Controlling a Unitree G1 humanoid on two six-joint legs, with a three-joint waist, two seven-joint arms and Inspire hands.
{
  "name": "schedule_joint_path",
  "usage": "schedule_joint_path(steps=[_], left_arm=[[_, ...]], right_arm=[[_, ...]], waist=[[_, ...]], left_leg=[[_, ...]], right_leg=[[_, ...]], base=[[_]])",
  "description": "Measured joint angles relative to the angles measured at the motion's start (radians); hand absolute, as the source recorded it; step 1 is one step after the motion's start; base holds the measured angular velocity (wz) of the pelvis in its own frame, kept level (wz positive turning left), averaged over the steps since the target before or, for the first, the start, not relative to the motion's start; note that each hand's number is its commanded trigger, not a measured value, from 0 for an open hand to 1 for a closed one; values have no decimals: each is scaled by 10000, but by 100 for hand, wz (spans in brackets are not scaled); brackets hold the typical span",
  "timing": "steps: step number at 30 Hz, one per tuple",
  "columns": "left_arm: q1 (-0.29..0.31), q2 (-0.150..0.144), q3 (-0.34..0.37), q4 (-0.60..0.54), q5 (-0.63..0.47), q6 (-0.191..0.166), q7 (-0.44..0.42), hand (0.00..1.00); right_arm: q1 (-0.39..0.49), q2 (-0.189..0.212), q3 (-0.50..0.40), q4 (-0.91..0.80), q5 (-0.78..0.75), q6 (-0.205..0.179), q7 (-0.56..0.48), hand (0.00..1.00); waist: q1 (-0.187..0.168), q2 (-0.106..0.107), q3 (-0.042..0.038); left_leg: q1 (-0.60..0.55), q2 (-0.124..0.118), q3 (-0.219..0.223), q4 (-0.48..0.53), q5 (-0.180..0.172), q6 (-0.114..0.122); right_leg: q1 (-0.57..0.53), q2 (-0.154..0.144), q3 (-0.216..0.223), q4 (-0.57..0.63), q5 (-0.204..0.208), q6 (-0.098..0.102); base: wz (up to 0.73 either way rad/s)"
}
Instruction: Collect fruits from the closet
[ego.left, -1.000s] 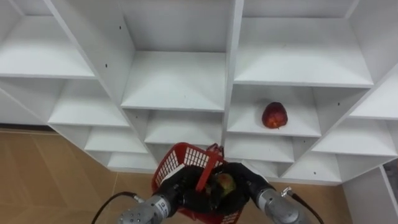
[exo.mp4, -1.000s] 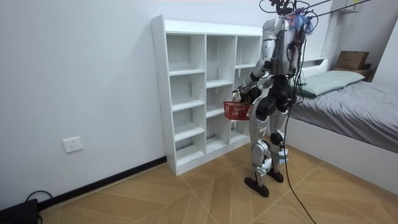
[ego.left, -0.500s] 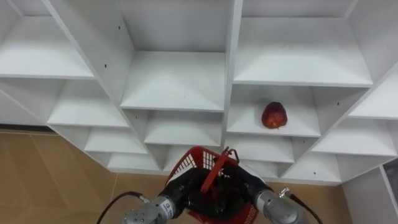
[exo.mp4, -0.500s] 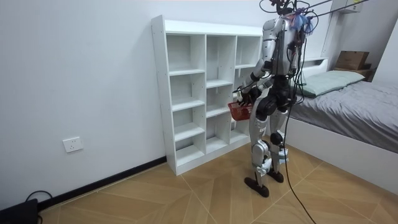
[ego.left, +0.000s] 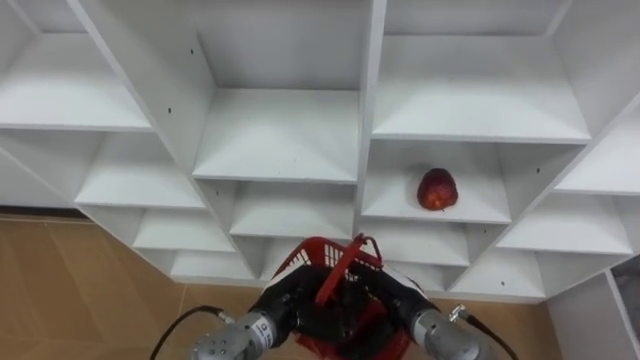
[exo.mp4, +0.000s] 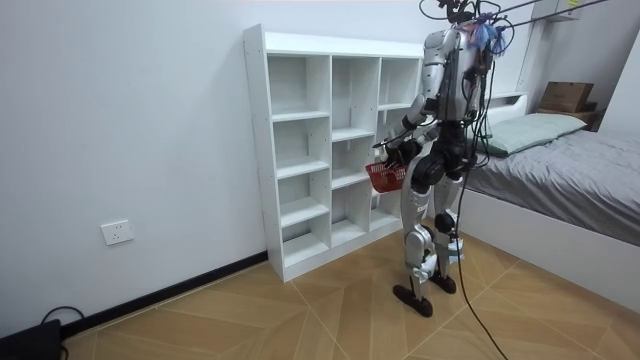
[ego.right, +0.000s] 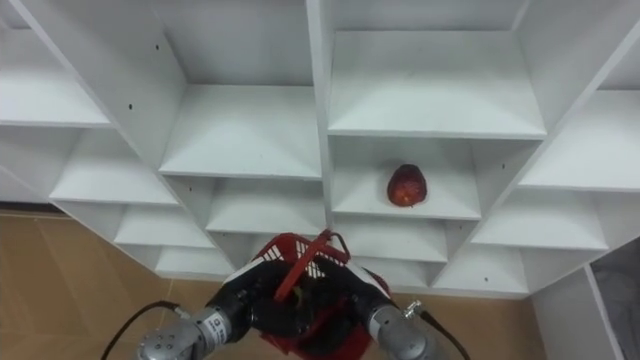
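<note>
White open-fronted closet of square wooden compartments (ego.left: 280, 130) fills the upper and middle frame; in the room view the robot stands upright just before it, facing it. Red plastic mesh basket with a raised hoop handle (ego.left: 303, 256) sits at bottom centre, in front of the shelves. The handle runs diagonally from lower left to upper right. Basket contents are hidden by the hands. Left robot hand (ego.left: 285, 303) is at the basket's left side, fingers closed round the handle, apparently carrying it. Right robot hand (ego.left: 397, 298) is against the basket's right side; whether it grips or only rests there I cannot tell. Round dark-red fruit (ego.left: 437, 189) lies alone on a shelf in the centre-right compartment, right of mid-frame. Key relation: the fruit is above and to the right of both hands, well apart from them, and nearer the right hand. Judgement: the right arm is the natural one to reach. The fruit is near-round with no marked long axis; its stalk end is too small to make out.
</note>
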Motion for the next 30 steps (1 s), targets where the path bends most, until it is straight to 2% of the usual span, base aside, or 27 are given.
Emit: schedule_joint_path(steps=[6, 9, 16, 20, 22, 24, 30], left_arm=[[89, 217, 12, 0, 3, 2, 401, 100], [177, 365, 71, 0, 35, 2, 553, 100], [453, 452, 498, 0, 267, 9, 631, 100], [586, 476, 670, -1, 271, 9, 781, 100], [671, 483, 701, 0, 266, 9, 820, 100], [730, 482, 778, 1, 256, 8, 858, 100], [785, 500, 1275, 447, 270, 7, 1205, 100]], right_arm=[[164, -114, -12, -491, 6, 32, 366, 0], [375, -147, -15, -840, -7, 135, 526, 0], [1111, -416, -18, -2056, 1, 203, 1097, 0], [1296, -645, -26, -2931, 22, 212, 1418, 0], [1462, -656, -23, -3202, 29, 210, 1610, 0], [1579, -681, -25, -3348, 33, 210, 1717, 0], [1618, -884, -364, -3539, 432, 210, 1719, 0]], waist=[[7, -234, -105], [4, -265, -101], [33, -299, -81], [29, -507, 17], [56, -645, -8], [85, -696, -38], [76, -666, -24]], left_leg=[[14, -4, 1, 11, 0, 0], [163, -6, 4, -23, -1, 0], [525, 0, 75, -206, -3, -3], [727, -6, 127, -283, -3, -5], [842, 2, 206, -326, -16, -22], [923, 3, 234, -364, -29, -21], [1325, 46, 450, -401, -154, -39]], right_leg=[[14, 11, -56, 22, 0, 1], [141, 32, -25, 10, -6, 10], [381, 85, 110, 4, -11, 16], [547, 92, 117, -7, -24, 17], [667, 112, 143, -105, -18, 13], [733, 121, 152, -156, -11, 12], [1032, 202, 404, -194, -13, 14]], base=[[0], [0], [-5], [-1], [-4], [-5], [-13]])
